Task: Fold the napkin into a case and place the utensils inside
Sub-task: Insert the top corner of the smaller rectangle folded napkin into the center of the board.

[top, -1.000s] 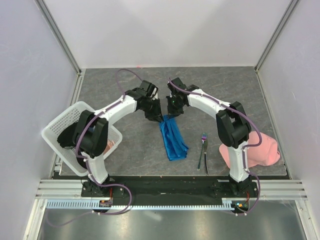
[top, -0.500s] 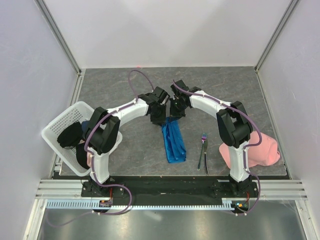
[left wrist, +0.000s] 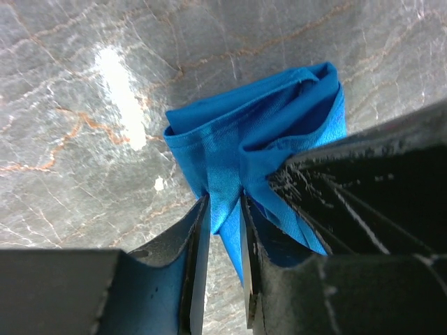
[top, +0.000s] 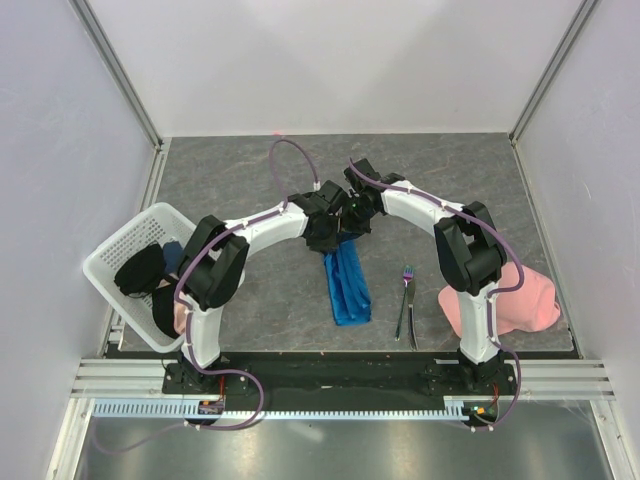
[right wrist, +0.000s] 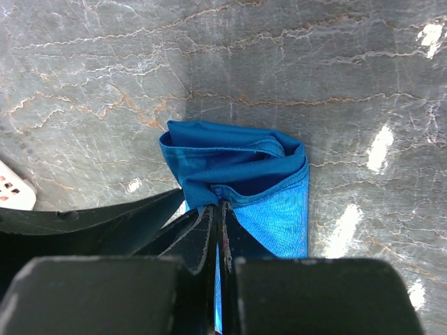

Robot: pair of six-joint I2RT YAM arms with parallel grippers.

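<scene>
The blue napkin [top: 348, 285] lies mid-table as a narrow layered strip, its far end lifted. My left gripper [top: 330, 235] and right gripper [top: 350, 222] meet at that far end, almost touching. In the left wrist view a bunched fold of napkin [left wrist: 258, 132] runs between the tips of the left gripper [left wrist: 223, 202], whose jaws keep a narrow gap. In the right wrist view the right gripper [right wrist: 216, 204] is shut tight on the edge of the napkin [right wrist: 237, 164]. The fork [top: 404, 300] and knife [top: 412, 325] lie side by side to the napkin's right.
A white basket [top: 105, 255] holding dark items sits tilted at the left edge by the left arm. A pale pink cloth [top: 520, 300] is heaped at the right, beside the right arm's base. White walls enclose the grey stone-patterned table.
My left arm has lowered its gripper, still beside the right one. The napkin has drawn in from a ragged, wider shape to a narrower strip. The right arm has hardly moved.
</scene>
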